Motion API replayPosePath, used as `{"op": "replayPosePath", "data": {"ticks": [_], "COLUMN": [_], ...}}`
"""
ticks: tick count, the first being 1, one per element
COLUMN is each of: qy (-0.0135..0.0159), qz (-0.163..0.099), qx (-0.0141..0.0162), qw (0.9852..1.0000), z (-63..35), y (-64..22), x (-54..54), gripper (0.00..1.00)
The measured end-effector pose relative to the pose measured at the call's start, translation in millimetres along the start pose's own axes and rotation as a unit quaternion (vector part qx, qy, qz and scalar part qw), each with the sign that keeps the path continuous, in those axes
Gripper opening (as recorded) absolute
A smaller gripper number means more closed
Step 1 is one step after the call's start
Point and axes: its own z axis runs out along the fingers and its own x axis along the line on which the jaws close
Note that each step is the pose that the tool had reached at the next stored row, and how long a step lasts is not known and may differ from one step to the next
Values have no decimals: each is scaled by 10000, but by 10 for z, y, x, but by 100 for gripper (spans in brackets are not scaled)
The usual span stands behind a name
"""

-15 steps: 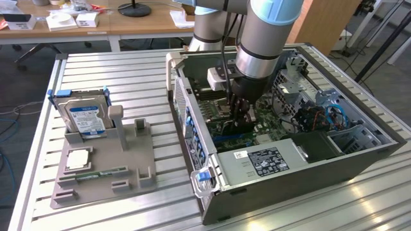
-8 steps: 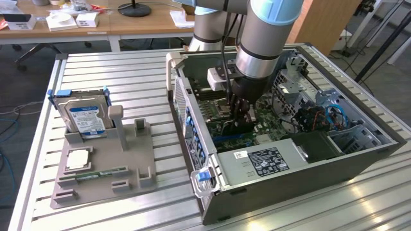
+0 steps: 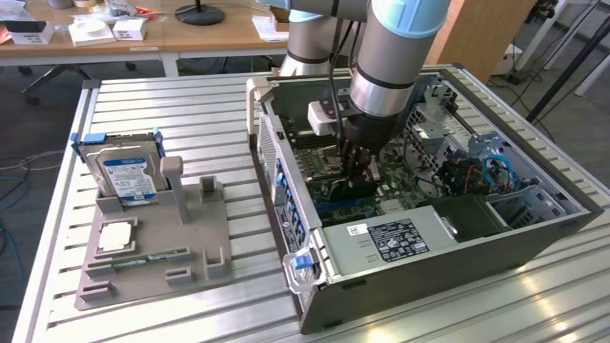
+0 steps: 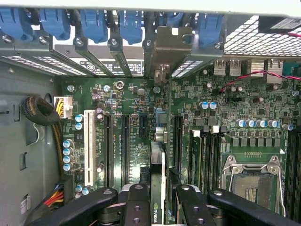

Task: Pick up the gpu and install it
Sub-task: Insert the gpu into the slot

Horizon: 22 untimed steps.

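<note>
One gpu [image 4: 158, 162] clamped within gripper [image 4: 159, 192]

The exterior view looks down from high, at an angle, over the bench [image 3: 171, 107] and into the open computer case [image 3: 458, 275]. The wrist view, just behind the claw [image 4: 157, 200], faces the motherboard [image 4: 136, 101] closely. Both share that motherboard [image 3: 405, 191].

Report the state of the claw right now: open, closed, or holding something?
Claw: closed on the gpu, held edge-on over the motherboard.
</note>
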Motion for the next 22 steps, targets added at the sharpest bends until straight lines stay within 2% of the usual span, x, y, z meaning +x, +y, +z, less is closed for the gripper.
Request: {"op": "replayPosePath", "data": {"ticks": [22], "qy": [2], "qz": [0], "qx": [1], "qw": [10000], "z": [-3], "y": [6], "x": [-2], "gripper": [26]}}
